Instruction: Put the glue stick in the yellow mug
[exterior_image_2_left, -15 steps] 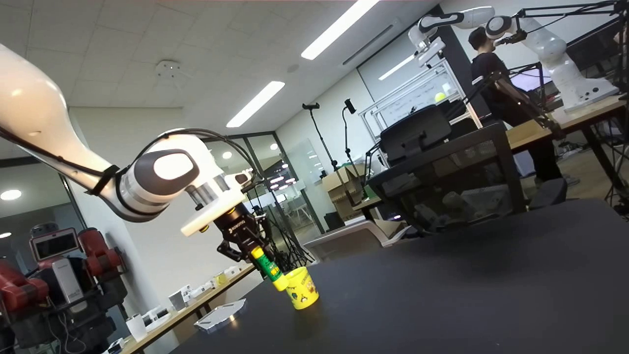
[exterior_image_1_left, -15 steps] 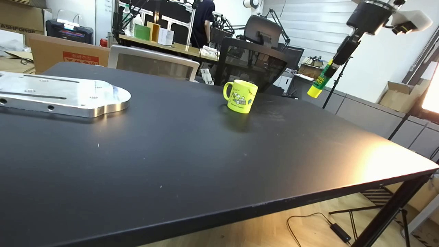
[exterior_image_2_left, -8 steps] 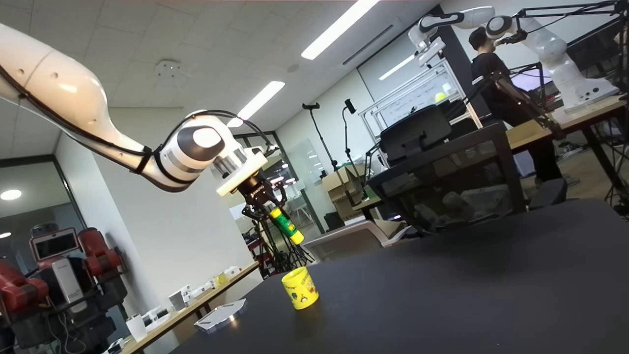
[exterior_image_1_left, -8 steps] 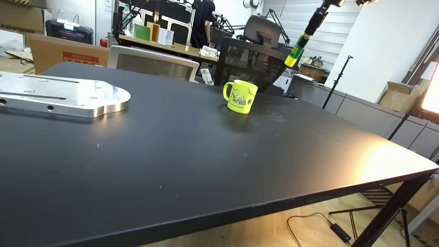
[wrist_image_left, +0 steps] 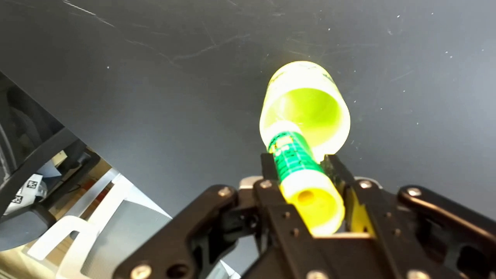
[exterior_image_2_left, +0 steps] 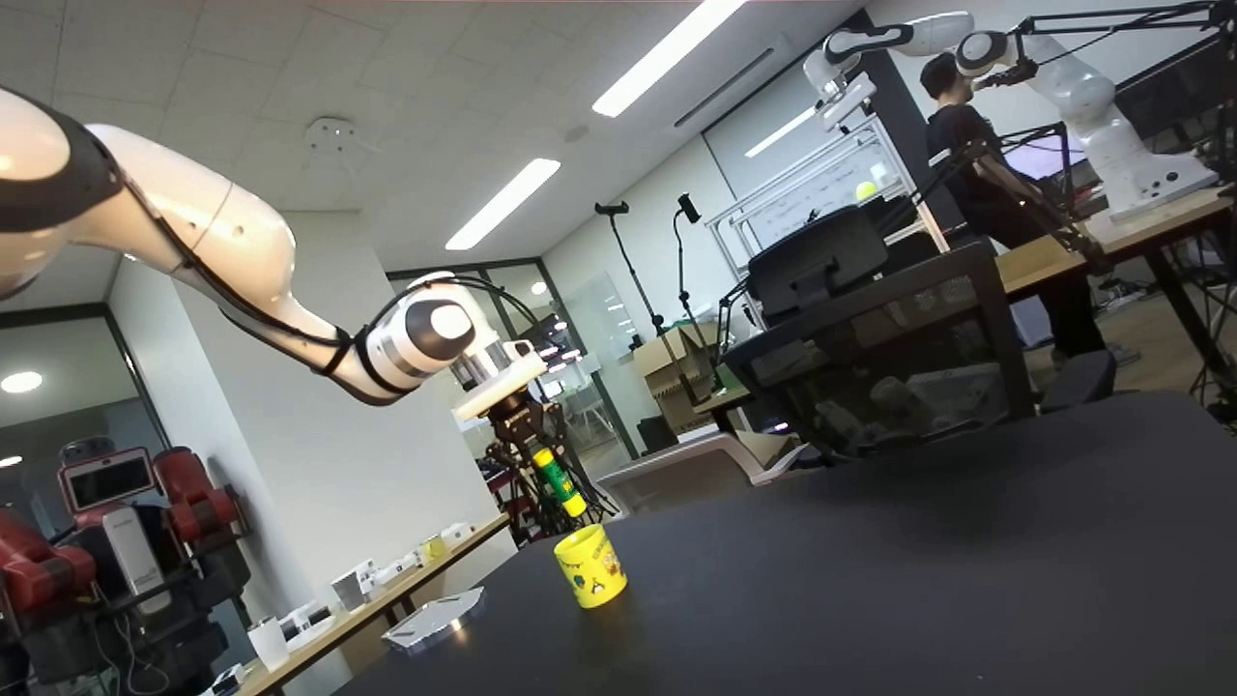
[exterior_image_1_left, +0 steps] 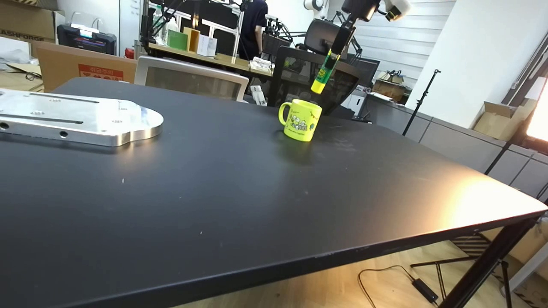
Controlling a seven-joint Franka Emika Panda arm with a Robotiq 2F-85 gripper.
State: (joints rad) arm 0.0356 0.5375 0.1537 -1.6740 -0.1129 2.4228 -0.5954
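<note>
"Where's the glue stick (exterior_image_1_left: 324, 75)?"

"Pinched in the gripper (wrist_image_left: 300, 164) — tilted, above the yellow mug (exterior_image_1_left: 301, 122) and clear of it, at its one o'clock in an exterior view."

"And the mug?"

"Upright on the dark table (exterior_image_1_left: 239, 192) — handle (exterior_image_1_left: 281, 114) toward ten o'clock there."

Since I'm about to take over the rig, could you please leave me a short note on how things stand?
Gripper: shut on the glue stick, holding it tilted in the air.
Yellow mug: upright on the black table, mouth up.
Done: the stick is in the grip, and in both exterior views its lower end shows just above the mug, not yet inside.
Left: lower it into the mug, let go, back away.
Watch: in an exterior view the lower end appears toward the side away from the handle, so a small sideways correction may be needed first.
</note>
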